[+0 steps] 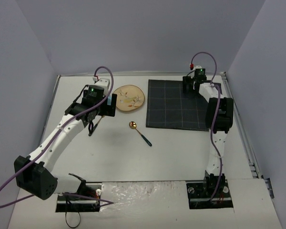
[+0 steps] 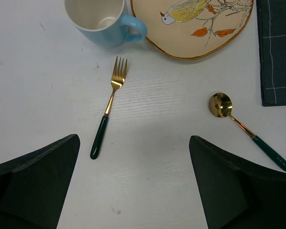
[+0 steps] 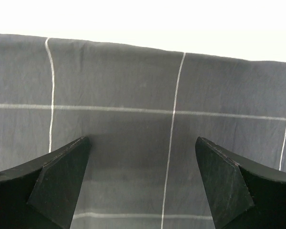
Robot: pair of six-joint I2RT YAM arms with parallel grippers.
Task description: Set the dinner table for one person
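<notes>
Widely spread, empty: left claw (image 2: 134, 137), right claw (image 3: 142, 139).

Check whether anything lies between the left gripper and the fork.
Nothing visible does. The left gripper hangs open over bare table, and the fork lies just ahead of it. The mug and plate sit beyond the fork; the spoon lies off to the right.
</notes>
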